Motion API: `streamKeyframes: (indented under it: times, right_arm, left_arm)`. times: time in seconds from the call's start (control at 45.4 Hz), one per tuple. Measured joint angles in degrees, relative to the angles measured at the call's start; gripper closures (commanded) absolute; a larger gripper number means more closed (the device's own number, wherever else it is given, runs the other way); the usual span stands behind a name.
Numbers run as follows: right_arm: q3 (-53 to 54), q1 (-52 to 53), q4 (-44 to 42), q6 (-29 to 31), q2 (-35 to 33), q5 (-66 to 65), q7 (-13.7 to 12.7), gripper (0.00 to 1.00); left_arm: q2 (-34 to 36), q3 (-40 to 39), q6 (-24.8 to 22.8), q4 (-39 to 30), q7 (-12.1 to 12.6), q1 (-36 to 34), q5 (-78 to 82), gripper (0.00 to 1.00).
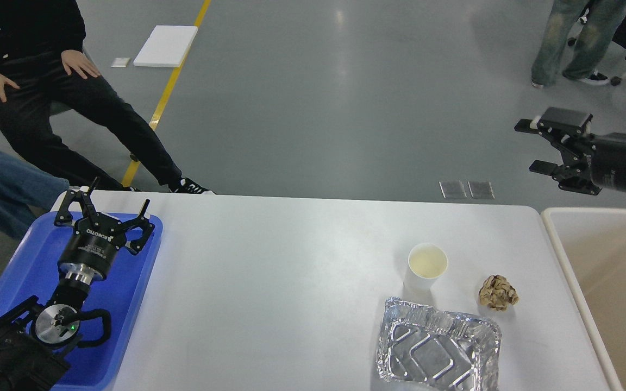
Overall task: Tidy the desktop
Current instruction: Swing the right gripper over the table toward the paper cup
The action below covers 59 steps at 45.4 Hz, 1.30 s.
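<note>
The white desktop (269,282) fills the middle of the head view. On its right part stand a white paper cup (426,267), a crumpled brown paper ball (498,292) and an empty foil tray (437,347) at the front edge. My left gripper (107,205) is open and empty, held over the blue tray (123,304) at the table's left. My right gripper (534,145) is open and empty, raised beyond the table's far right corner, above the floor and the bin.
A beige, white-rimmed bin (606,271) stands against the table's right edge. A seated person in black (47,92) is beyond the far left corner; another person's legs (568,38) are at the far right. A white board (166,45) lies on the floor.
</note>
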Motion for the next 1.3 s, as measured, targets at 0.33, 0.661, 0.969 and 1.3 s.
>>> streamKeyframes:
  times: [0.33,0.661,0.969,1.3]
  right_arm:
    - [-13.3,16.7,0.6,14.5,8.3,-9.8,0.0,0.0]
    - [-20.1,27.3,0.8,18.8,19.6,-17.6,0.0,0.0]
    - [-23.2,32.6,1.9,19.6,23.6,-21.1,0.0,0.0]
    - [-23.8,36.0,3.6,19.8,26.0,-22.5,0.0,0.0]
  left_arm:
    - [0.1,0.0,0.0,0.0,0.0,0.0,0.0,0.01]
    - [0.1,0.0,0.0,0.0,0.0,0.1,0.0,0.01]
    - [0.1,0.0,0.0,0.0,0.0,0.0,0.0,0.01]
    - [0.0,0.0,0.0,0.0,0.0,0.0,0.0,0.01]
